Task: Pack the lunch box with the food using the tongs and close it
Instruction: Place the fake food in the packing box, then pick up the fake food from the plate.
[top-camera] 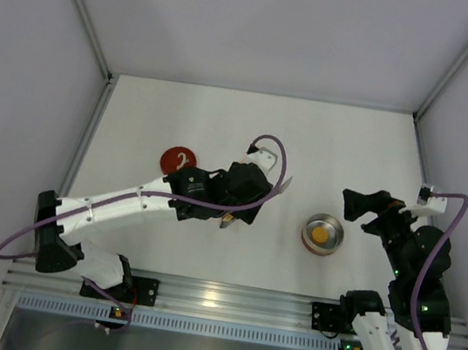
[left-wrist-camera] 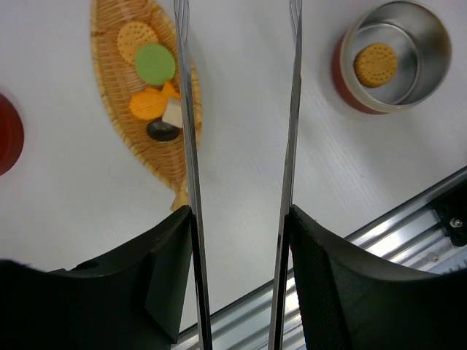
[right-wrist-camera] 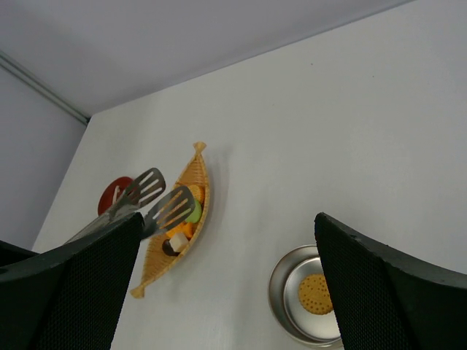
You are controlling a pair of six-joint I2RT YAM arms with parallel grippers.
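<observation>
On the white table (top-camera: 223,129), your left fingers (left-wrist-camera: 164,270) grip the tongs (left-wrist-camera: 188,146) above the tray (left-wrist-camera: 106,29); right fingers (right-wrist-camera: 379,284) gape empty. One biscuit (left-wrist-camera: 376,64) sits in the lunch box (left-wrist-camera: 430,36). Next, pinch another piece (left-wrist-camera: 155,64).

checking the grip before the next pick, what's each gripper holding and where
Left gripper holds the tongs, fingers pressing the outsides of both arms partway along. Right gripper is open, empty.
</observation>
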